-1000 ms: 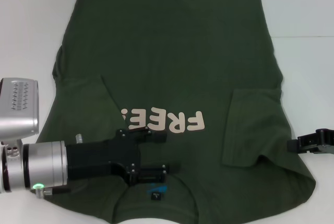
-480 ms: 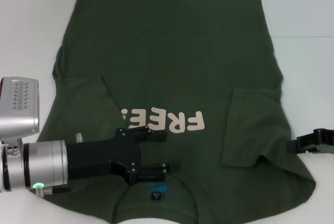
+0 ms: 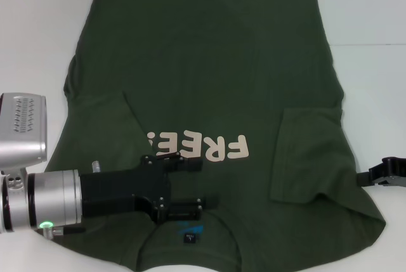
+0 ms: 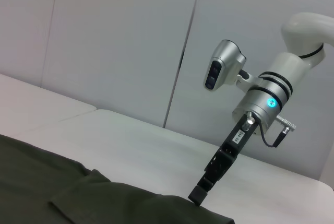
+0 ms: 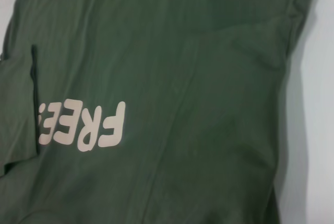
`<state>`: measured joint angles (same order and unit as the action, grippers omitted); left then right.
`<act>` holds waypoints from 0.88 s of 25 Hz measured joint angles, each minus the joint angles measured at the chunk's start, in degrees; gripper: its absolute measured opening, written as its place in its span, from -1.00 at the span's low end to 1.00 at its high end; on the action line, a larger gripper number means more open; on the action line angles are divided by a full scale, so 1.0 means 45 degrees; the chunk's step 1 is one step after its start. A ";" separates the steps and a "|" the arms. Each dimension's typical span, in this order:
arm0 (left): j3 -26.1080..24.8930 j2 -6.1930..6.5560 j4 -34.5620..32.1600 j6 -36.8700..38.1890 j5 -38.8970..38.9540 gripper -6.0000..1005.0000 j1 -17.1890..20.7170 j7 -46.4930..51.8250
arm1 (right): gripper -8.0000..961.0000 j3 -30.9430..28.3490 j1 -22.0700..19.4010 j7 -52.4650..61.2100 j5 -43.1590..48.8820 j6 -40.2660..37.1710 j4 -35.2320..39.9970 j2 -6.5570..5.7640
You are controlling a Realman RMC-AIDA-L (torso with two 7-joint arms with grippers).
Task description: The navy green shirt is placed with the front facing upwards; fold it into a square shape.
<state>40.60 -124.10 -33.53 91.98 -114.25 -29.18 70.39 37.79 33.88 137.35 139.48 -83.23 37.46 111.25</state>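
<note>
The navy green shirt lies flat on the counter, sleeves folded inward. Left end effector, jaws apart and empty, hovers over its collar; right end effector, grip unclear, sits at its edge.

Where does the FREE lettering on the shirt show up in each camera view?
Head view: the lettering sits low on the shirt, its near-left end hidden behind the left gripper.
Left wrist view: lettering not in it; only a dark strip of shirt and the right gripper at its edge.
Right wrist view: lettering at the picture's left.
Shared landmark: the folded-in sleeve, also in the right wrist view.
</note>
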 joint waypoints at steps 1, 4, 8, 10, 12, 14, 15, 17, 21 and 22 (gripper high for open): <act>0.0000 0.0000 0.0000 0.0000 0.0000 0.60 0.0000 0.0000 | -0.88 0.0000 0.0005 0.0024 0.0052 0.0029 -0.0011 0.0000; 0.0000 0.0000 0.0001 0.0008 0.0000 0.60 0.0000 0.0000 | -0.95 0.0001 0.0016 0.0030 0.0091 0.0059 -0.0027 0.0009; 0.0000 0.0000 0.0003 0.0025 0.0000 0.59 0.0001 0.0000 | -0.96 -0.0061 -0.0039 -0.0009 0.0067 0.0002 0.0054 0.0020; 0.0000 0.0000 0.0006 0.0034 0.0000 0.59 0.0001 0.0000 | -0.94 -0.0127 -0.0084 -0.0050 0.0034 -0.0036 0.0078 0.0013; 0.0000 0.0000 0.0009 0.0034 0.0000 0.59 0.0001 0.0000 | -0.93 -0.0166 -0.0116 -0.0080 0.0021 -0.0042 0.0086 -0.0006; 0.0000 0.0000 0.0014 0.0034 0.0000 0.59 0.0001 0.0000 | -0.91 -0.0180 -0.0122 -0.0101 0.0016 -0.0045 0.0088 -0.0009; 0.0000 0.0000 0.0018 0.0034 0.0000 0.59 0.0001 0.0001 | -0.91 -0.0184 -0.0123 -0.0119 0.0011 -0.0046 0.0092 -0.0005; 0.0000 0.0000 0.0026 0.0030 0.0000 0.59 0.0001 0.0000 | -0.89 -0.0187 -0.0104 -0.0183 -0.0029 -0.0069 0.0105 0.0011; 0.0000 0.0000 0.0029 0.0010 0.0000 0.59 -0.0006 0.0000 | -0.86 -0.0193 0.0007 -0.0385 -0.0264 -0.0246 0.0110 0.0074; 0.0000 0.0000 0.0030 0.0005 0.0000 0.59 -0.0007 0.0000 | -0.85 -0.0184 0.0039 -0.0504 -0.0431 -0.0340 0.0112 0.0102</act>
<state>40.60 -124.10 -33.39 92.00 -114.25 -29.21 70.39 36.96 34.05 135.08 137.54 -84.75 37.96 111.71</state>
